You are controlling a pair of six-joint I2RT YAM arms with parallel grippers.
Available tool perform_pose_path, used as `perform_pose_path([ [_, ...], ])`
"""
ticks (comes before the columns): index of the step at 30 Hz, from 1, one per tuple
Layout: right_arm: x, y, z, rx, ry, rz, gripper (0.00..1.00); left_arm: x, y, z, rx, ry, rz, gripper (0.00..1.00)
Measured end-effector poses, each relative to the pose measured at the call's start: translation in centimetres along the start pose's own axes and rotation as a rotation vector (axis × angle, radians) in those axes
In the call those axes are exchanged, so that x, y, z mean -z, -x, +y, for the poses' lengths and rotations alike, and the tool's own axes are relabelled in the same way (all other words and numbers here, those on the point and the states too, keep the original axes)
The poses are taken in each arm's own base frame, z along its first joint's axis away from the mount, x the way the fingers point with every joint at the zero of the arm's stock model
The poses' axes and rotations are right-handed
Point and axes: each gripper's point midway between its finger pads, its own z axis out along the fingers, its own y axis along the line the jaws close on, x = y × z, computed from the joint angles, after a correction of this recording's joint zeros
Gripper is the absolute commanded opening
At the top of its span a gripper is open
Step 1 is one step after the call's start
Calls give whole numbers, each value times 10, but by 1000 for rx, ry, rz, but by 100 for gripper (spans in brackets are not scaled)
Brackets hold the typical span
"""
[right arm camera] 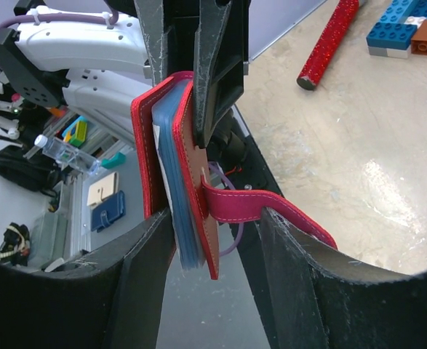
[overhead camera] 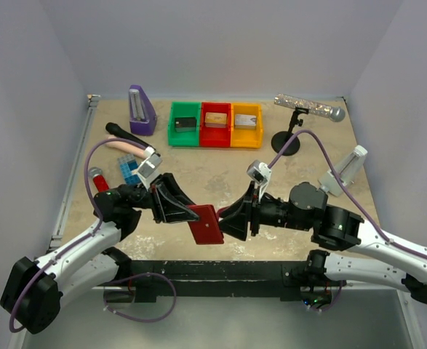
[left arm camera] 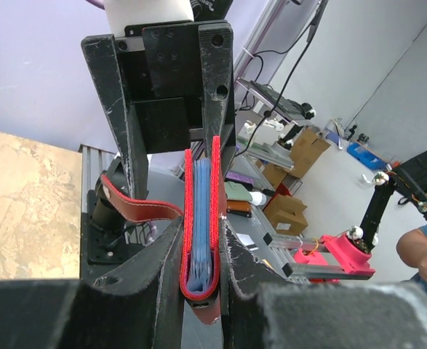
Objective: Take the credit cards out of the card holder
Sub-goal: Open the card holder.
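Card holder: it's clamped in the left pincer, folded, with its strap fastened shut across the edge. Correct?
Not quite. The strap is undone and hangs loose to one side, as the right wrist view shows. The rest holds: the card holder is folded and clamped in the left pincer.

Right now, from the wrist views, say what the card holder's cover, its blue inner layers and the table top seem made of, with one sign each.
Card holder cover: probably leather or imitation, matt red, pale stitching along the edge.
Blue inner layers: likely soft plastic sleeves, smooth and thin.
Table top: mottled beige stone look with a glossy glare; real material unclear.
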Motion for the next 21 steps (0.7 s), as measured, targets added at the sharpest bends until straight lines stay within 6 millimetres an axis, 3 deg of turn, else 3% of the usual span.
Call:
perform_pose_path([
  [10, -13, -3, 9, -14, 59, 30, 45, -3, 6, -6, -24, -17, 4, 0],
  [21, -19, -5, 21, -19, 120, 64, 21, -4, 5, -7, -21, -22, 5, 0],
])
